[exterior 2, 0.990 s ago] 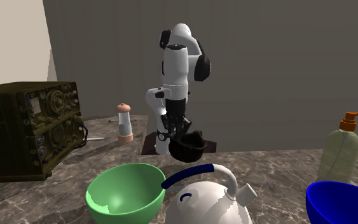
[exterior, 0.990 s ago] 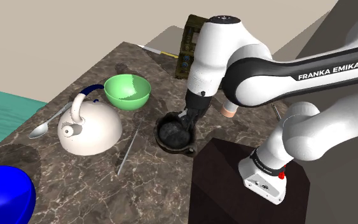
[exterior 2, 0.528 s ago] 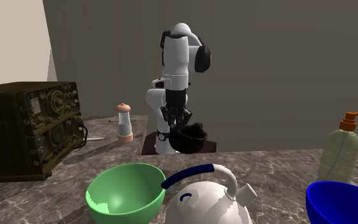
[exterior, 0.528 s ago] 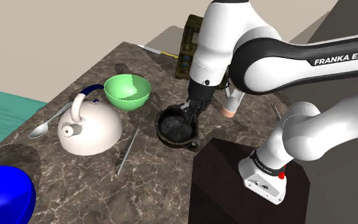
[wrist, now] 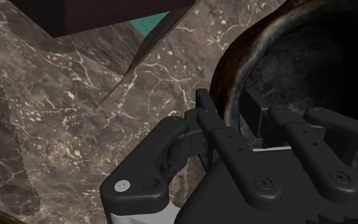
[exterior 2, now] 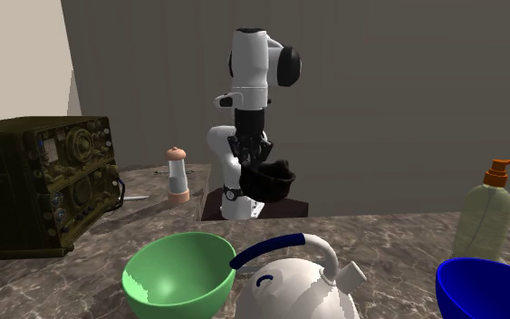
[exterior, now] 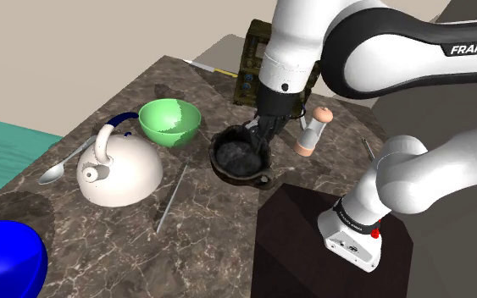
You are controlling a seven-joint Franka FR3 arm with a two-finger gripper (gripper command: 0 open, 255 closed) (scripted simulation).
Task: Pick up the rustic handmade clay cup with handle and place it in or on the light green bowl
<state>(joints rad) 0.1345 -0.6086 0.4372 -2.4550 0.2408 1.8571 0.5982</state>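
Wrist view: gripper (wrist: pixel 231 109) is clamping the dark cup (wrist: pixel 311 63) by its wall, one finger inside and one outside, jaws narrow on the rim, likely because the body is too broad to span. Cup is hanging tilted, seemingly clear of the marble table (exterior: pixel 211 237), to the shoulder view's right of the light green bowl (exterior: pixel 169 121), apart from it. Lettering on the white arm (exterior: pixel 380 42) is reading "FRANKA", cut by the frame edge.
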